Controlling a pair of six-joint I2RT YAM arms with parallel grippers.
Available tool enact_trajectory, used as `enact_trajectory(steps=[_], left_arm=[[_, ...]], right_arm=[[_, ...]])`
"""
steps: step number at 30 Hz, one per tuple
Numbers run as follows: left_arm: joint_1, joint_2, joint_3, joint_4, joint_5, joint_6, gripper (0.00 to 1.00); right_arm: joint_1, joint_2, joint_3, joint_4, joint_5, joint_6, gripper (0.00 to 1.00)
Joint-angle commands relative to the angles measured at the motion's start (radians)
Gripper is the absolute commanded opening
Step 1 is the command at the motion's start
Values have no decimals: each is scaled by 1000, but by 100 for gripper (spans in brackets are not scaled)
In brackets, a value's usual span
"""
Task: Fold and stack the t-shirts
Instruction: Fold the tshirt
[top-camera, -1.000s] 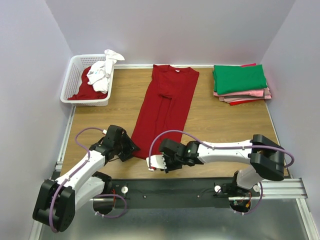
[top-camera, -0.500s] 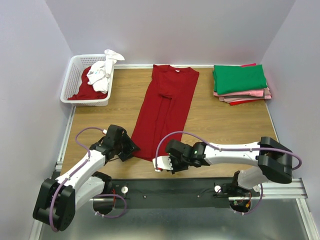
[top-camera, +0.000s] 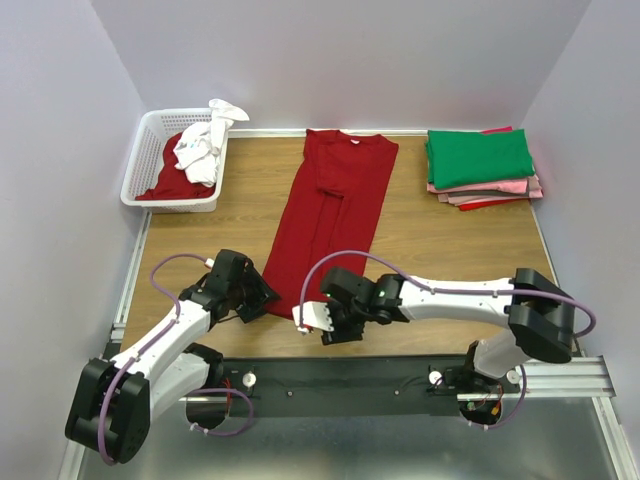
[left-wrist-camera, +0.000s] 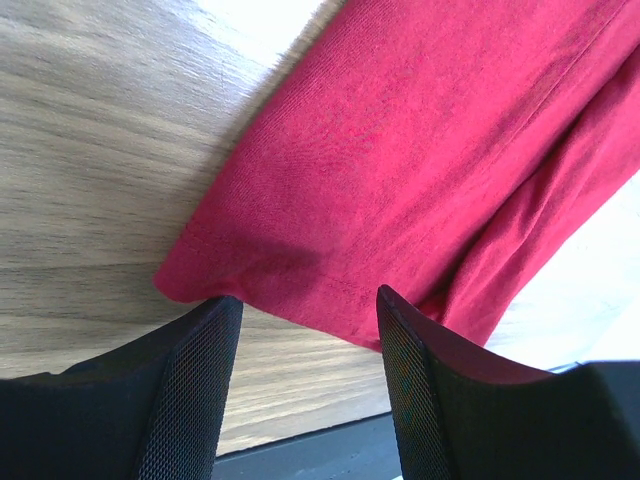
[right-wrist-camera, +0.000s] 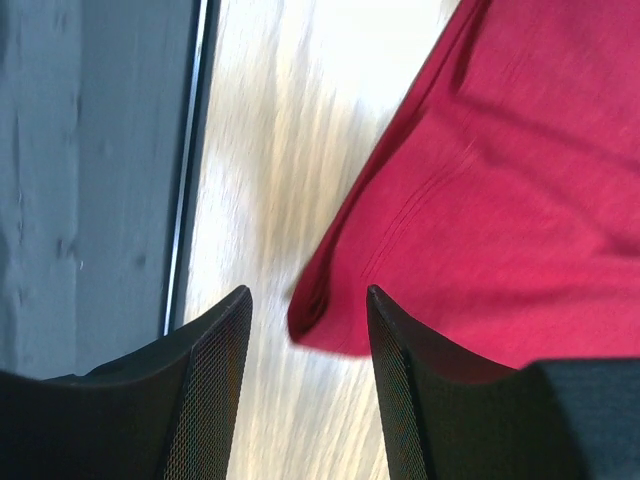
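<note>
Found left gripper (left-wrist-camera: 305, 312) and right gripper (right-wrist-camera: 308, 300) both released, fingers spread, at the hem corners of the dark red t-shirt (top-camera: 335, 205) near the front edge of the bench (top-camera: 440, 245).

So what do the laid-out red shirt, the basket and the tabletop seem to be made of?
Red shirt: soft knit cloth, matte; a fine weave and a stitched hem show.
Basket: probably white plastic, with a moulded lattice wall.
Tabletop: wood or wood-look laminate, with grain streaks and a slight sheen.
</note>
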Motion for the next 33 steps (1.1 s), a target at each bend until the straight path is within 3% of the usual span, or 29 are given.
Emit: enact_trajectory(steps=[1, 21, 33], left_arm=[[-4, -9, -5, -30, -48, 15, 65], [-6, -8, -26, 10, -25, 24, 65], [-6, -22, -32, 7, -25, 23, 65]], right_arm=[[0, 58, 75, -4, -36, 31, 57], [1, 174, 94, 47, 111, 53, 50], [1, 183, 51, 90, 183, 50, 36]])
